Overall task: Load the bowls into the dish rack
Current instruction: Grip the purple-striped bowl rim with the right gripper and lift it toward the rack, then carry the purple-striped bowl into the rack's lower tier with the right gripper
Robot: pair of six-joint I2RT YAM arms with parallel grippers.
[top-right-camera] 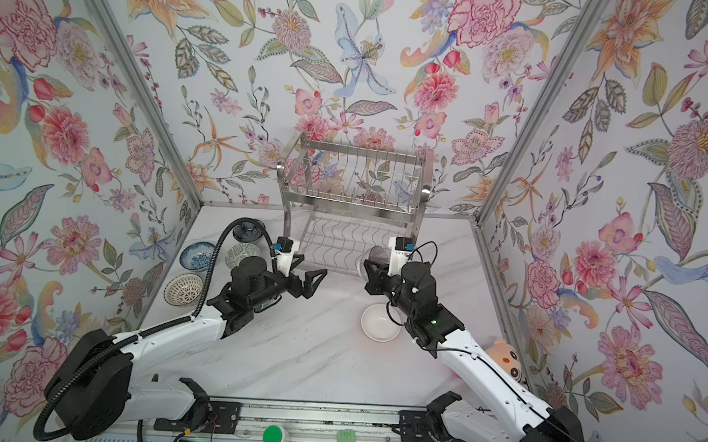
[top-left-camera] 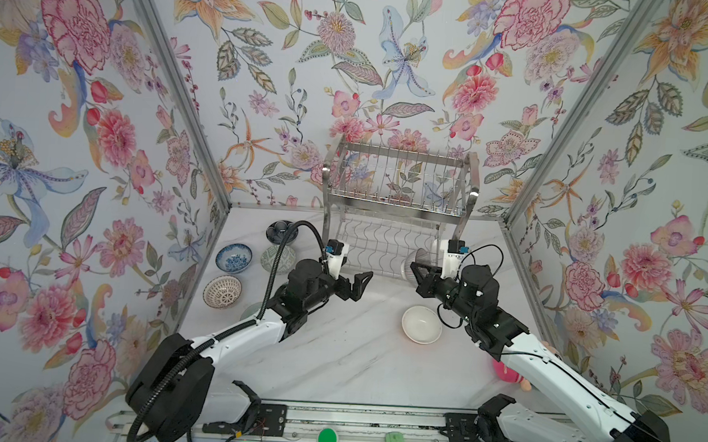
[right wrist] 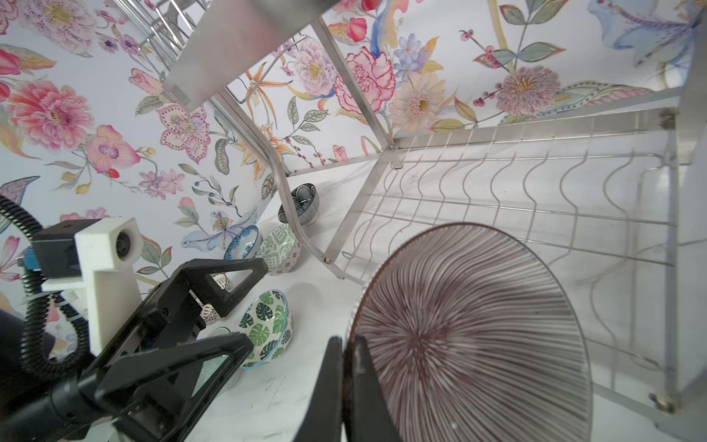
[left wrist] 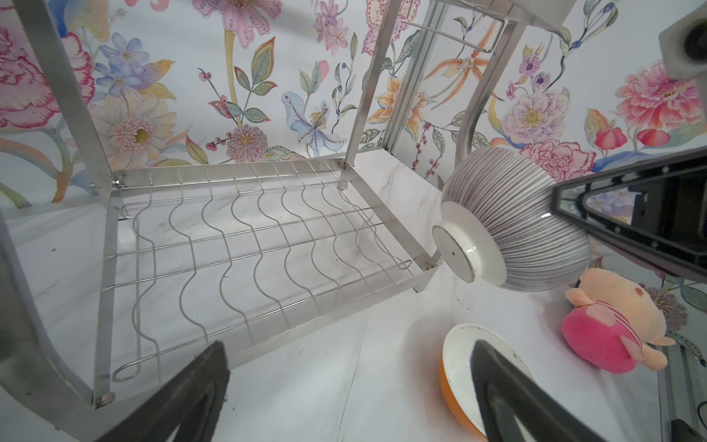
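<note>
The dish rack (top-left-camera: 400, 178) (top-right-camera: 354, 176) stands at the back of the table, and its wavy-wire lower shelf (left wrist: 248, 245) (right wrist: 535, 199) holds nothing. My right gripper (top-left-camera: 418, 273) (top-right-camera: 372, 273) (right wrist: 346, 344) is shut on the rim of a purple-grey striped bowl (top-left-camera: 414, 262) (left wrist: 512, 229) (right wrist: 470, 336), held on edge just at the shelf's front right corner. My left gripper (top-left-camera: 361, 278) (top-right-camera: 314, 278) (left wrist: 350, 350) hangs open and empty before the shelf's front. A white-and-orange bowl (top-left-camera: 421, 324) (top-right-camera: 380, 322) (left wrist: 459, 363) sits upright on the table below the right gripper.
More bowls cluster at the left: dark navy (top-left-camera: 282, 230), blue-white floral (top-left-camera: 234, 258), grey-green patterned (top-left-camera: 273, 259), tan lattice (top-left-camera: 222, 292), green leaf print (right wrist: 267, 325). A pink-striped plush toy (top-right-camera: 507, 359) (left wrist: 612, 325) lies by the right arm.
</note>
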